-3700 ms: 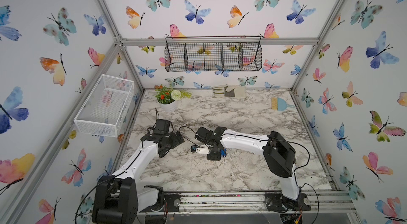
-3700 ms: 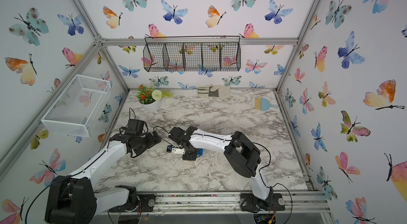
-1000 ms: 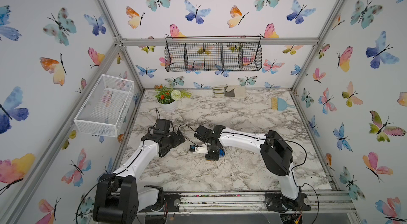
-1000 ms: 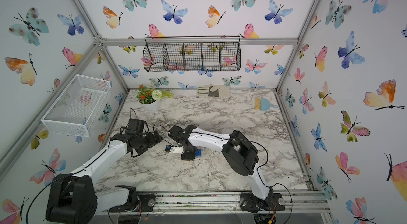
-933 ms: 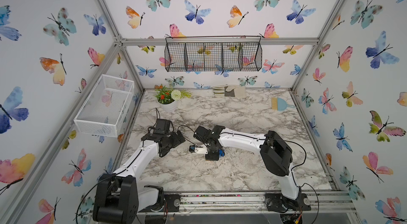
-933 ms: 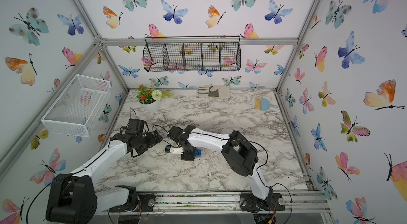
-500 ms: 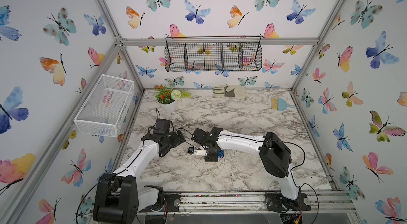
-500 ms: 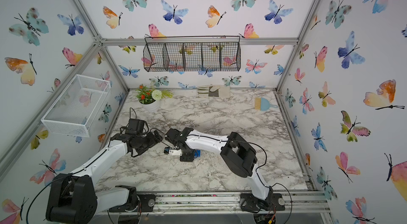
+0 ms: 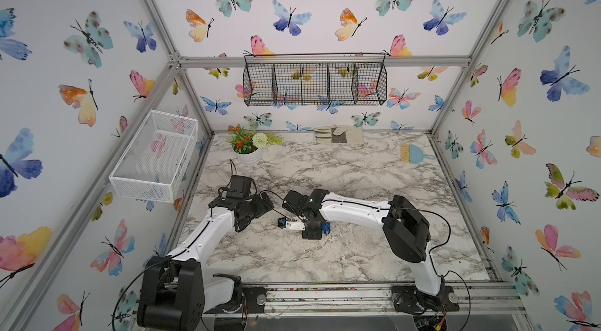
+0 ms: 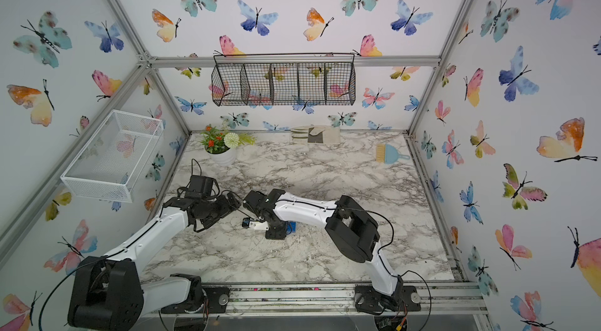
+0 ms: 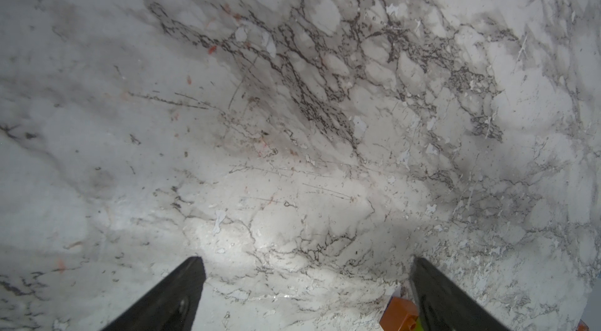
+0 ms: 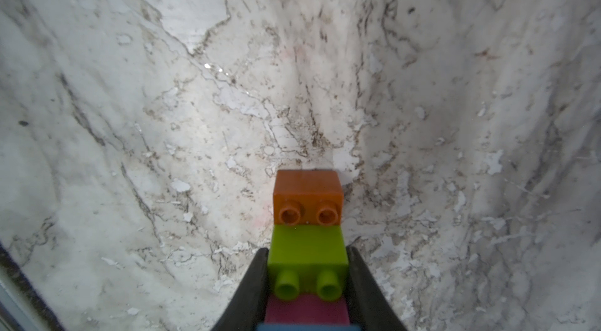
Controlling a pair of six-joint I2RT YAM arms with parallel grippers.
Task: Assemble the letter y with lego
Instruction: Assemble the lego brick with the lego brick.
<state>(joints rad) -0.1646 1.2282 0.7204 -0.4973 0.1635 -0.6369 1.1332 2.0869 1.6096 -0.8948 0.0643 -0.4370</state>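
The right gripper (image 12: 307, 256) clamps its fingers on a joined stem of orange, lime-green and pink studded plastic bricks (image 12: 309, 192). The left gripper (image 11: 307, 262) holds its fingers wide apart and empty, just beside the stem's orange end.

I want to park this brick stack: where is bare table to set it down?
Free: the marble between brush, cloth and right arm; the front strip by the rail. Crowded: around the left gripper and the held brick stack.

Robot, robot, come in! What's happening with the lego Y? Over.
Right gripper shut on lego stack, orange brick sticking out. Left gripper open, empty, close by. Nothing in the way seen. Over.
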